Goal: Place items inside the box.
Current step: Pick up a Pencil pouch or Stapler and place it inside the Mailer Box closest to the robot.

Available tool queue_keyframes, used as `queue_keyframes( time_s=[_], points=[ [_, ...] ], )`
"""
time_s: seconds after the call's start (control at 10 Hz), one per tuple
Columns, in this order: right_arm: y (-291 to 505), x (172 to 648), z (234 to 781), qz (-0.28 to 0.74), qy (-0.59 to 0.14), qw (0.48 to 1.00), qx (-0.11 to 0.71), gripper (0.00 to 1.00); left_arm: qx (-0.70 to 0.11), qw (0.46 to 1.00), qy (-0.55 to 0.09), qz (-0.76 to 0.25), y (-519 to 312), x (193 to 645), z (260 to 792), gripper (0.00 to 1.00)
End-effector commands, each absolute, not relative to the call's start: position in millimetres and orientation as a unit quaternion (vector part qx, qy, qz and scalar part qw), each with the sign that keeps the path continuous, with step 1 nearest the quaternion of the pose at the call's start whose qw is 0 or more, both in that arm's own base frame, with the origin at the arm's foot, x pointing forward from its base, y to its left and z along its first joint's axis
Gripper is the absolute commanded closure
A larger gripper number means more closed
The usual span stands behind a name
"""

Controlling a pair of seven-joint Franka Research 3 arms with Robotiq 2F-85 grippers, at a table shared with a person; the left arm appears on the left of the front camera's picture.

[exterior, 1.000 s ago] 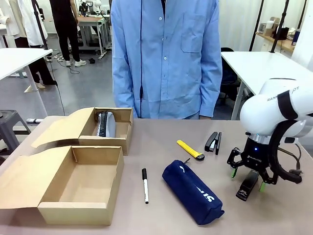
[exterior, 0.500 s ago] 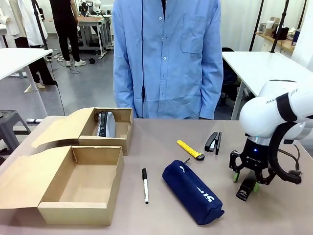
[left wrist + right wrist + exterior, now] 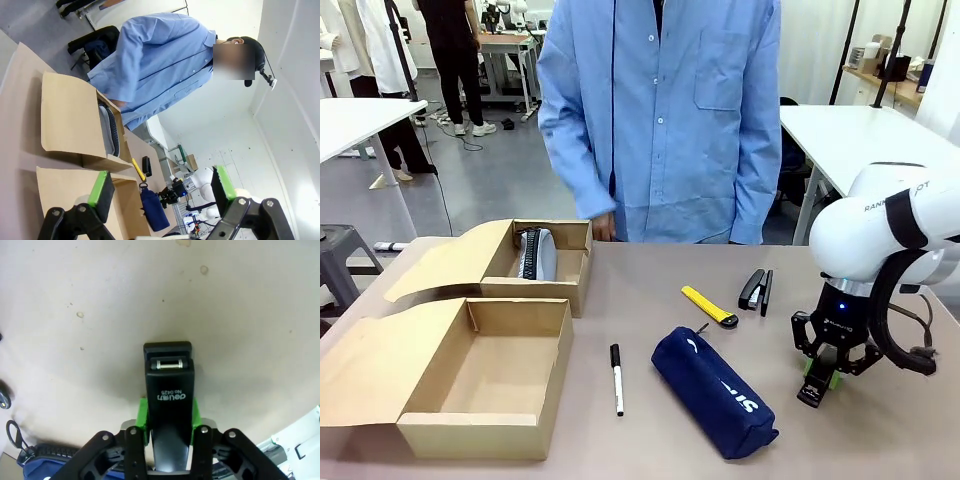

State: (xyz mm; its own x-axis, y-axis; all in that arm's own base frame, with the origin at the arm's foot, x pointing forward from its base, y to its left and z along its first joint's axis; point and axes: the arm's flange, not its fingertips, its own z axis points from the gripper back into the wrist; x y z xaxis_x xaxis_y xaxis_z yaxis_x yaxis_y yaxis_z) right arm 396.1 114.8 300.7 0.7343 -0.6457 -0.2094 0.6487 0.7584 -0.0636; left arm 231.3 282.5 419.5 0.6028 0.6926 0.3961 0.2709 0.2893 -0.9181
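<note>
From the front, our right gripper (image 3: 823, 372) stands low at the right end of the table (image 3: 640, 275), its fingers pinching a black stapler (image 3: 814, 389) whose lower end looks to be touching the tabletop. The box (image 3: 470, 432) lies open at the far left, well apart, so we judge the step to be a lift and a long carry across. We should rise straight up before travelling, because the navy pouch (image 3: 715, 392) lies right on the line to the box and the marker (image 3: 617, 379) lies beyond it. The yellow cutter (image 3: 709, 306) and a second stapler (image 3: 755, 290) sit farther back, out of the path. The smaller box (image 3: 535, 290) stands just behind our target, and a person's hand (image 3: 603, 228) hangs near it, so we should come in from the near side and drop low over the larger one. In the left wrist view, our left gripper (image 3: 161, 189) hovers with its fingers spread on nothing, near the box (image 3: 60, 182) and possibly in the way. In the right wrist view, the green pads (image 3: 143, 415) clamp the stapler's body near one end, leaving a long overhang; the grip looks centred but could pivot, so we should move gently.
</note>
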Motion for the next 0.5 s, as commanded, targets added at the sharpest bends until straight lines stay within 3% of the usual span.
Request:
queue_keyframes(
  time_s=[0.0,0.4],
  points=[
    [116,391,311,-0.323,0.106,0.940,-0.005,1.00,-0.576,0.679,-0.431,0.146,282,233,420,0.00],
    [119,322,439,-0.175,0.154,0.972,0.013,1.00,-0.576,0.679,-0.431,0.146,282,233,420,0.00]
  ],
)
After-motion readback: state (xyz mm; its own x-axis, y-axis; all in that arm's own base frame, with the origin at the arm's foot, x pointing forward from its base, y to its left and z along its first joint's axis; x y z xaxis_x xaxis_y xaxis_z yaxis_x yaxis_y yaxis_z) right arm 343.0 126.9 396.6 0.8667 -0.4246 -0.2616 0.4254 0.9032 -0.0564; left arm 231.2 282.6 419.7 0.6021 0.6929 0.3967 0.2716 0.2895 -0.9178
